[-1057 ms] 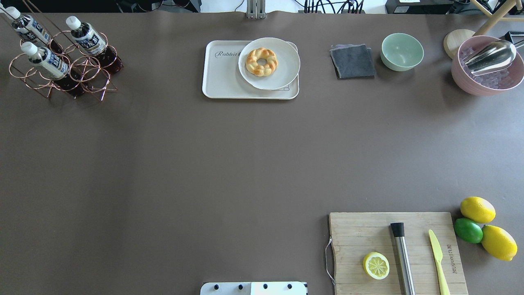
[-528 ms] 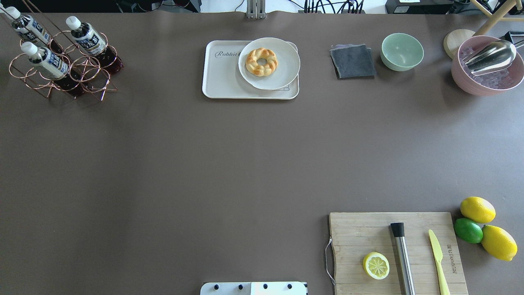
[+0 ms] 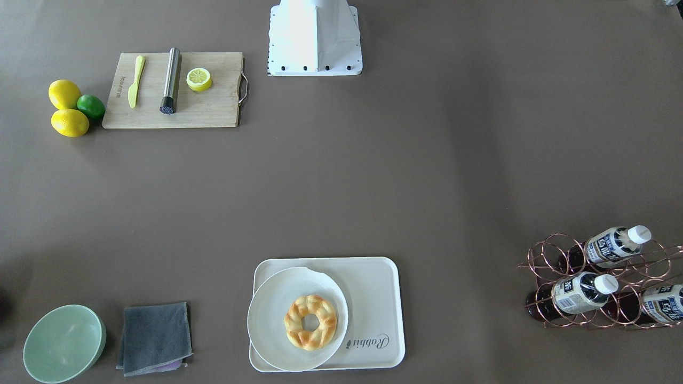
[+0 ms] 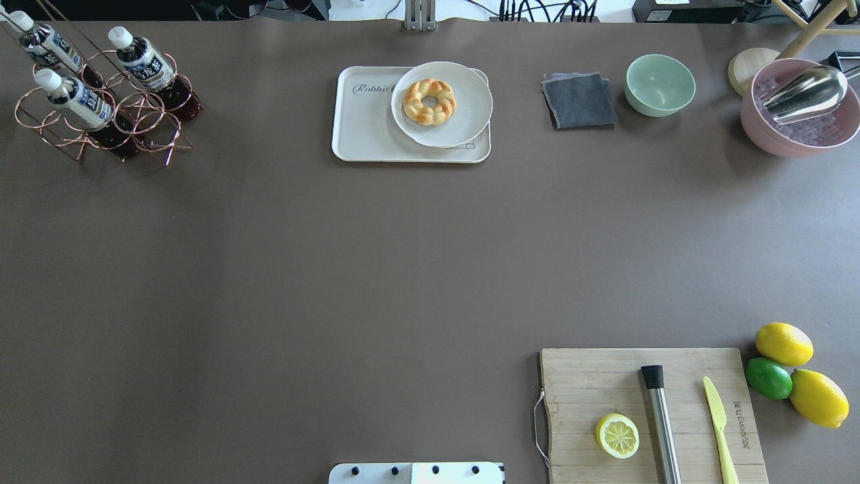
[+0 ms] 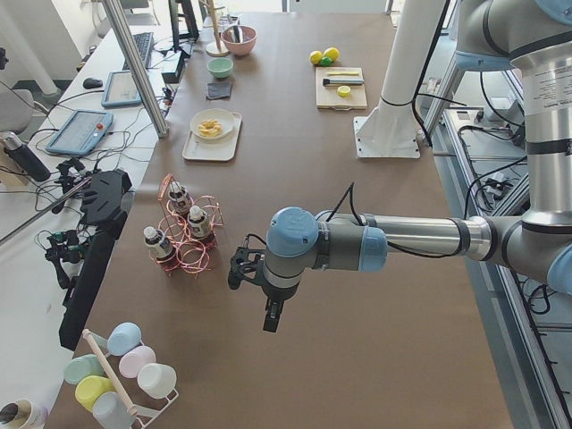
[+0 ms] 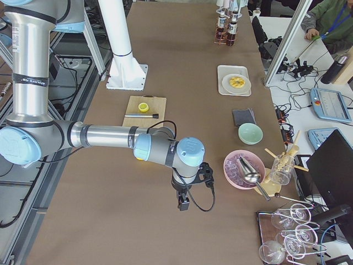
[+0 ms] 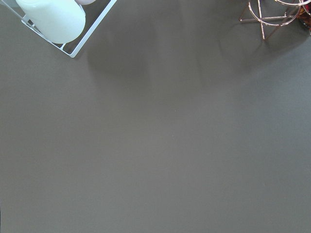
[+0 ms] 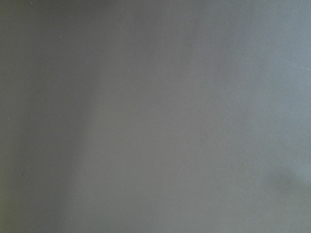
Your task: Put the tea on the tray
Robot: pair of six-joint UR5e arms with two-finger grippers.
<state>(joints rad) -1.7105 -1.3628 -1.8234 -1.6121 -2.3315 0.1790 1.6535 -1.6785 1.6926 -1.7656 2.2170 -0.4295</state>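
Three tea bottles point(image 4: 144, 64) point(image 4: 74, 97) point(image 4: 44, 44) with white caps lean in a copper wire rack point(image 4: 144, 124) at the far left of the table; they also show in the front view point(image 3: 613, 242). The cream tray point(image 4: 366, 128) marked "Rabbit" lies at the far middle. A white plate point(image 4: 463, 111) with a braided donut point(image 4: 430, 101) covers its right part. My left gripper point(image 5: 271, 317) hangs over bare table near the rack, seen only from the side. My right gripper point(image 6: 182, 203) hangs near a pink bowl. I cannot tell whether either is open.
A wooden cutting board point(image 4: 591, 383) with a half lemon, a steel rod and a yellow knife lies near right, with lemons and a lime point(image 4: 769, 378) beside it. A grey cloth point(image 4: 579, 101), green bowl point(image 4: 660, 84) and pink ice bowl point(image 4: 759, 128) stand far right.
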